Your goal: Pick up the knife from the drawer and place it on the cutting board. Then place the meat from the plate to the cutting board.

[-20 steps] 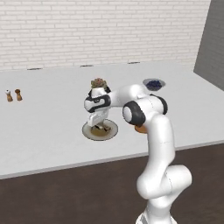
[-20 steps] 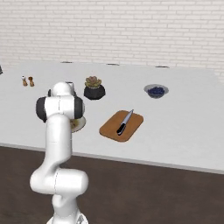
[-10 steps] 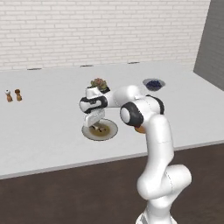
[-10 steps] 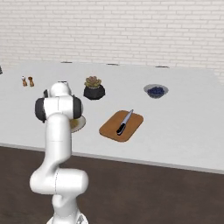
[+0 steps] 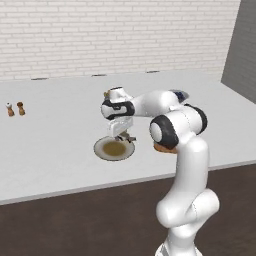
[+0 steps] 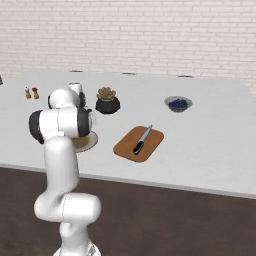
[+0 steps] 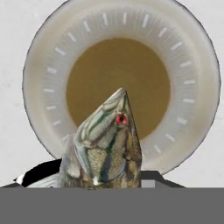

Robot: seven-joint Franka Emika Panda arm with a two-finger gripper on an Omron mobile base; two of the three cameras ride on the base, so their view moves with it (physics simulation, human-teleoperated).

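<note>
The pincer point(image 5: 124, 136) hangs above the plate point(image 5: 101, 150), lifted clear of it, with the meat point(image 7: 105, 144) pinched between its jaws. In the hand view the meat is a fish-shaped piece, grey-green with pale streaks and a red eye, its pointed end reaching over the plate's brownish centre; the plate point(image 7: 192, 57) lies below, bare of anything else. The plate sits on the white desk point(image 5: 50, 135) toward its front edge, left of the arm's elbow in the left base view.

In the right base view the cutting board point(image 6: 127, 148) lies near the front edge of the desk, to the right of the plate point(image 6: 90, 142) and apart from it. The knife point(image 6: 142, 139) rests on the board, lying diagonally with its blade pointing toward the back edge and its dark handle toward the front. Behind the board, a black pot with a plant point(image 6: 107, 102) stands nearer the middle, and a small blue bowl point(image 6: 178, 104) sits toward the back right. 2 small shakers point(image 5: 15, 109) stand side by side far toward the left edge.
</note>
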